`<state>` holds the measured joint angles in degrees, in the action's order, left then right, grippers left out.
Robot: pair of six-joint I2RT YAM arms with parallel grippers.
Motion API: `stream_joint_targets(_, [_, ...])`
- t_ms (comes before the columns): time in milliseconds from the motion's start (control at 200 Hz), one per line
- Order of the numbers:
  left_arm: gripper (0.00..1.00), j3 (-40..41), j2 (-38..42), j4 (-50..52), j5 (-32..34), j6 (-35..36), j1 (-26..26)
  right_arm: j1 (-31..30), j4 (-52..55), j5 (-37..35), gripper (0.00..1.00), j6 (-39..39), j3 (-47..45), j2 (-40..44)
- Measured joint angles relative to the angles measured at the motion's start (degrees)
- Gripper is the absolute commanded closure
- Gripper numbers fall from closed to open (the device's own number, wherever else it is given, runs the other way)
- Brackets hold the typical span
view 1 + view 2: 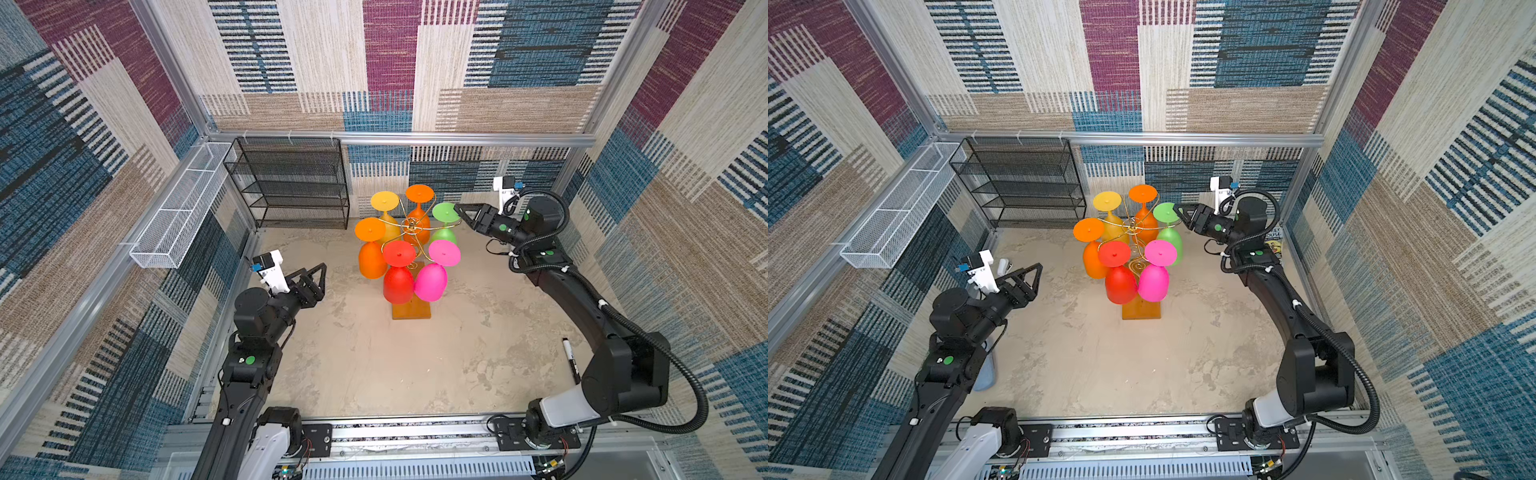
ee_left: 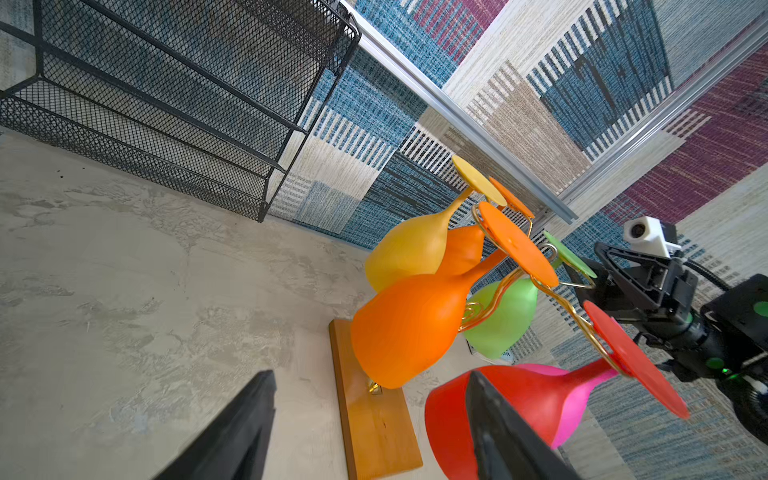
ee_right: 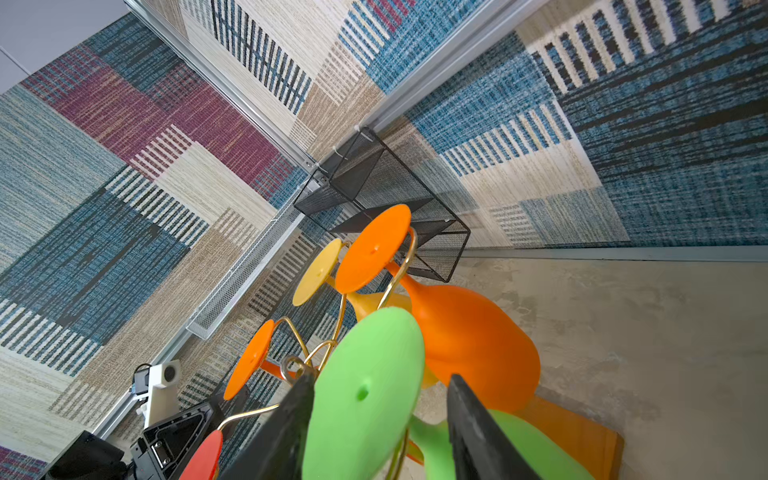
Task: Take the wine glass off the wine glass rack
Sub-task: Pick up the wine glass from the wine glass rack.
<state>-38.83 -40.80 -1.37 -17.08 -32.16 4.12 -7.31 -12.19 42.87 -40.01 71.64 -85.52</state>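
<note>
Green wine glass (image 1: 444,212) hangs bowl-down on the wine glass rack (image 1: 411,310). Right tool (image 3: 380,376) released, jaws straddling that glass's foot, gap visible on one side. Left tool (image 1: 319,271) released, empty, well apart from the rack.

You're in a robot lab cell — aluminium framing (image 1: 399,138), carpet-tile walls (image 1: 104,166), arms (image 1: 249,365) bolted to a rail (image 1: 415,434).
</note>
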Motion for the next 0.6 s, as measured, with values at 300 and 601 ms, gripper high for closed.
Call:
stream_joint_targets(300, [0.25,0.07,0.0,0.0,0.02,0.04,0.02,-0.28,0.46,-0.07,0.55,1.09,1.44,-0.96])
stream_joint_targets(601, [0.26,0.39,-0.09,0.07,0.04,0.04,0.02,-0.44,2.03,-0.07,0.62,1.68,2.56,-2.01])
